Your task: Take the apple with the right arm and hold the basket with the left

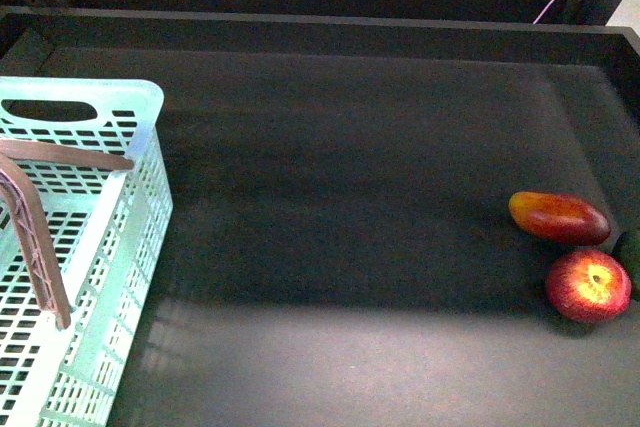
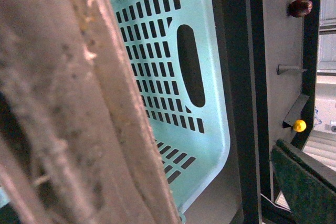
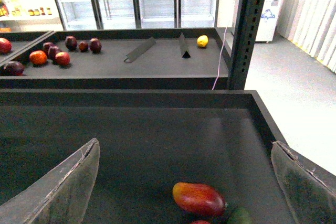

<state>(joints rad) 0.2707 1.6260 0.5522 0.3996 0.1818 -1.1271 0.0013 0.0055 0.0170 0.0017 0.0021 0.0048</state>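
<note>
Item: apple (image 1: 588, 285), round, red with a yellow patch. It rests on the dark desk (image 1: 340, 197) at the lower right of the front view, just under an oblong red-orange fruit (image 1: 558, 217) and just beside a dark green fruit (image 1: 632, 255) cut by the right edge. Item: basket (image 1: 128, 247), mint green and slotted, at the lower left of the same view and well apart from the apple, with a brown lattice handle (image 1: 35, 237) arched over it. Item: right tool (image 3: 185, 145), fingers spread wide with nothing between them. In its wrist view the oblong fruit lies ahead in the gap, and the apple appears only as a red sliver at the frame edge, nearer the camera than that fruit. Judgement: the apple sits below and short of the open fingers, on the right arm's side, so the reach must drop in closer than the oblong fruit. Item: left tool (image 2: 184, 150), one finger (image 2: 304, 182) showing and the handle filling the view close up. Whether it grips the handle cannot be told.
</note>
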